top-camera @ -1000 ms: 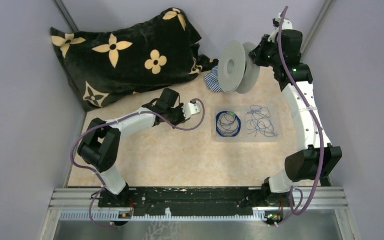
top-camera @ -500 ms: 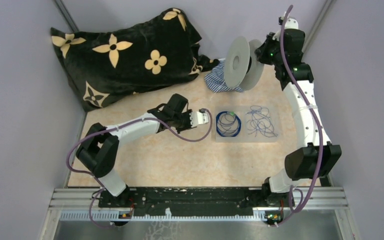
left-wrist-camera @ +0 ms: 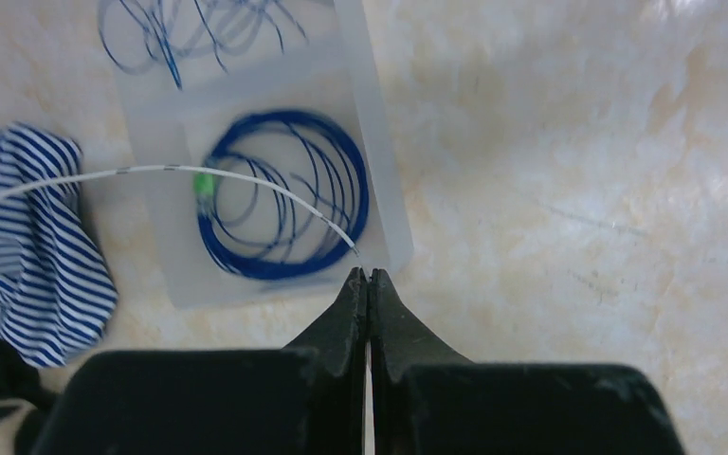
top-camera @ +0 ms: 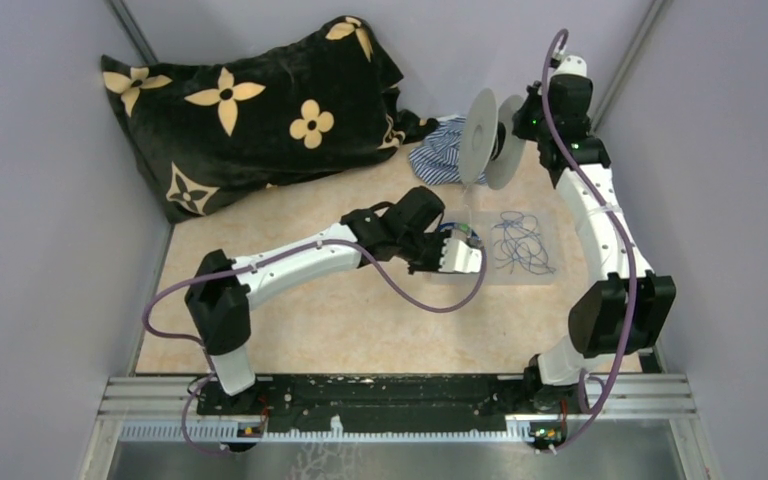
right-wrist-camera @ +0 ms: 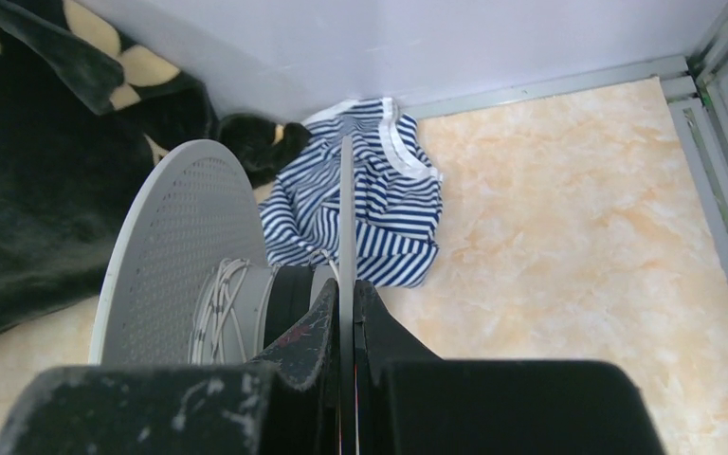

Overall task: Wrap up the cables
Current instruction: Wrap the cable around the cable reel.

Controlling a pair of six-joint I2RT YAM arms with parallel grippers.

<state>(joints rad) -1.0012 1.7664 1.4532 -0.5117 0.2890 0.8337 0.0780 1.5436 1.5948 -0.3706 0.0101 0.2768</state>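
Observation:
A dark blue ring-like coil [left-wrist-camera: 358, 185] with a green bit [left-wrist-camera: 204, 182] lies on a translucent sheet [left-wrist-camera: 152, 275]. A loose blue tangle [top-camera: 522, 243] lies beside it on the same sheet. A whitish cable [left-wrist-camera: 275, 192] runs from the left across the coil to my left gripper [left-wrist-camera: 368, 275], which is shut on its end at the sheet's edge. In the top view the left gripper [top-camera: 470, 258] hides most of the coil. My right gripper [right-wrist-camera: 346, 284] is shut on one flange of the grey spool [right-wrist-camera: 180, 246] and holds it up at the back right [top-camera: 485, 135]. Whitish cable is wound on its hub.
A blue-and-white striped cloth [top-camera: 440, 160] lies under the spool, next to the sheet [left-wrist-camera: 28, 246]. A black blanket with tan flowers [top-camera: 250, 110] fills the back left corner. Grey walls enclose the marbled table on three sides.
My left arm has swung right, from beside the sheet to over the blue coil. My right arm has turned the spool more edge-on and lowered it slightly.

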